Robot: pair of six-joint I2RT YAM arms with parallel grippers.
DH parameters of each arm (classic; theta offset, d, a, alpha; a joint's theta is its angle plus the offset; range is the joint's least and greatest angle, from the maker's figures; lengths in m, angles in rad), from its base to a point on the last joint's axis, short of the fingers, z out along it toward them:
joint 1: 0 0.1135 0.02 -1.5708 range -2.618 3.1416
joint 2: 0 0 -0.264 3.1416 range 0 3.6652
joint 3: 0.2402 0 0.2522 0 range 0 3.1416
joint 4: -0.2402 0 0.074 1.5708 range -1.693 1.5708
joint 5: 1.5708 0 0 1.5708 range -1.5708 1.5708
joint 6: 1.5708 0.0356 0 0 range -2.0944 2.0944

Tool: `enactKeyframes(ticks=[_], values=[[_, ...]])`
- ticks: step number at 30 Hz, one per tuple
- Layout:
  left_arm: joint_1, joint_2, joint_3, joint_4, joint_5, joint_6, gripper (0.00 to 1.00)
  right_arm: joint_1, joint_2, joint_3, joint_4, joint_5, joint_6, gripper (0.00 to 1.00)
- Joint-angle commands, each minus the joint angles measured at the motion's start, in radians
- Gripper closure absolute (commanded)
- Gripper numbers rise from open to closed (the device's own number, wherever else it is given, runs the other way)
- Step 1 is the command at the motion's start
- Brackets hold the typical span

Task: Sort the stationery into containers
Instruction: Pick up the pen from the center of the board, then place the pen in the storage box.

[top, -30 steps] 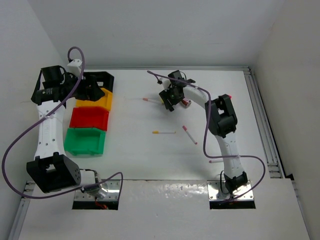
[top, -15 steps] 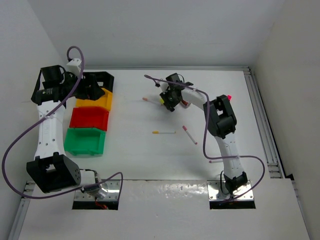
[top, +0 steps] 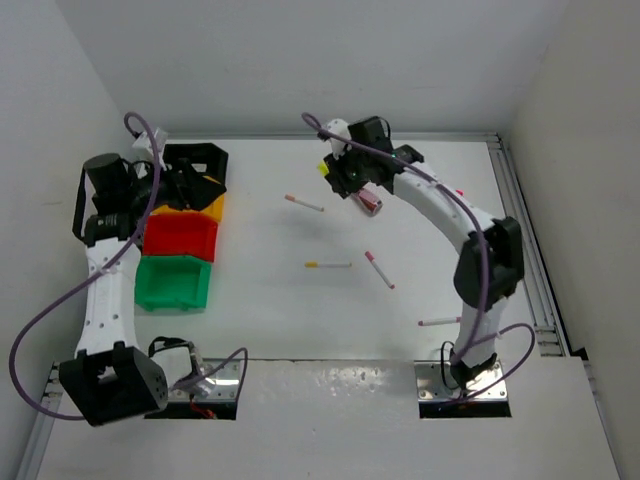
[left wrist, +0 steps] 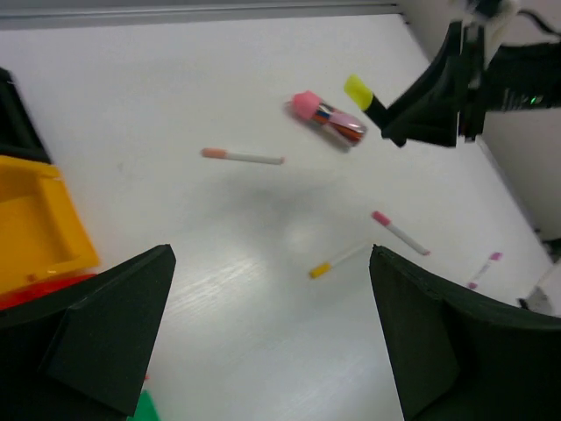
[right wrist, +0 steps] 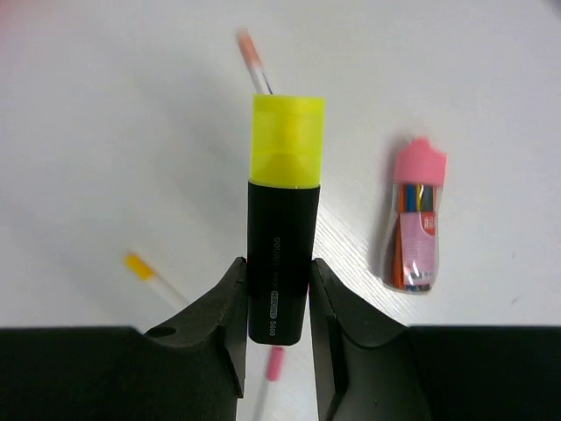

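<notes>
From above, the right hand (top: 343,180) has raised the yellow-capped marker (top: 327,168) off the surface (top: 270,300), well apart from the bins (top: 180,238). The left wrist view shows the left hand (left wrist: 270,263) wide and empty. The right wrist view shows the jaws clamped on the marker's barrel, ready for carrying.

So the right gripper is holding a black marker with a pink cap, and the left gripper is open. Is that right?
Not quite: the right wrist view shows the right gripper holding a black marker with a yellow cap, not a pink one. The left gripper is open.
</notes>
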Motion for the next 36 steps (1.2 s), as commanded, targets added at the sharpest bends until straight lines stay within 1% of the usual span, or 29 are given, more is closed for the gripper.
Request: enactKeyframes(ticks=[1, 3, 4, 7, 9, 12, 14, 15, 16, 17, 18, 19, 20, 21, 23, 31, 34, 35, 36], values=[[-0.04, -0.097, -0.113, 0.281, 0.14, -0.267, 0.0, 0.04, -0.201, -0.039, 0.065, -0.161, 0.133, 0.99], [-0.103, -0.133, -0.178, 0.33, 0.134, -0.33, 0.0, 0.078, -0.269, -0.071, 0.109, -0.207, 0.187, 1.0], [-0.103, -0.142, -0.19, 0.336, 0.126, -0.343, 0.0, 0.09, -0.269, -0.074, 0.121, -0.207, 0.206, 1.0], [-0.174, -0.18, -0.222, 0.37, 0.092, -0.407, 0.0, 0.147, -0.309, -0.067, 0.163, -0.216, 0.266, 1.0], [-0.198, -0.208, -0.242, 0.46, 0.068, -0.469, 0.01, 0.193, -0.304, -0.041, 0.174, -0.209, 0.293, 1.0], [-0.244, -0.21, -0.225, 0.49, 0.04, -0.516, 0.01, 0.245, -0.289, -0.024, 0.194, -0.202, 0.318, 1.0], [-0.26, -0.2, -0.207, 0.484, 0.008, -0.527, 0.01, 0.268, -0.274, -0.012, 0.194, -0.201, 0.321, 1.0], [-0.293, -0.199, -0.193, 0.481, 0.0, -0.538, 0.01, 0.286, -0.272, -0.006, 0.191, -0.199, 0.324, 1.0], [-0.301, -0.197, -0.19, 0.479, -0.009, -0.538, 0.01, 0.293, -0.269, -0.004, 0.192, -0.198, 0.323, 1.0], [-0.307, -0.194, -0.184, 0.455, -0.032, -0.533, 0.02, 0.3, -0.271, -0.002, 0.192, -0.193, 0.321, 1.0], [-0.315, -0.191, -0.173, 0.436, -0.049, -0.515, 0.05, 0.308, -0.272, -0.001, 0.191, -0.19, 0.32, 1.0], [-0.318, -0.187, -0.169, 0.392, -0.095, -0.507, 0.07, 0.313, -0.272, -0.001, 0.188, -0.189, 0.314, 1.0], [-0.318, -0.185, -0.166, 0.392, -0.109, -0.501, 0.09, 0.317, -0.274, 0.001, 0.184, -0.183, 0.312, 1.0], [-0.318, -0.185, -0.17, 0.357, -0.116, -0.503, 0.13, 0.319, -0.274, -0.001, 0.186, -0.178, 0.31, 1.0], [-0.321, -0.176, -0.175, 0.34, -0.139, -0.512, 0.17, 0.32, -0.277, 0.001, 0.186, -0.17, 0.313, 1.0], [-0.338, -0.145, -0.215, 0.364, -0.133, -0.55, 0.22, 0.345, -0.258, 0.03, 0.195, -0.159, 0.307, 1.0], [-0.338, -0.138, -0.201, 0.372, -0.129, -0.552, 0.32, 0.36, -0.248, 0.036, 0.198, -0.159, 0.307, 1.0], [-0.338, -0.136, -0.201, 0.372, -0.126, -0.55, 0.39, 0.365, -0.245, 0.039, 0.198, -0.159, 0.307, 1.0], [-0.338, -0.136, -0.201, 0.37, -0.117, -0.55, 0.42, 0.368, -0.235, 0.045, 0.198, -0.159, 0.307, 1.0]])
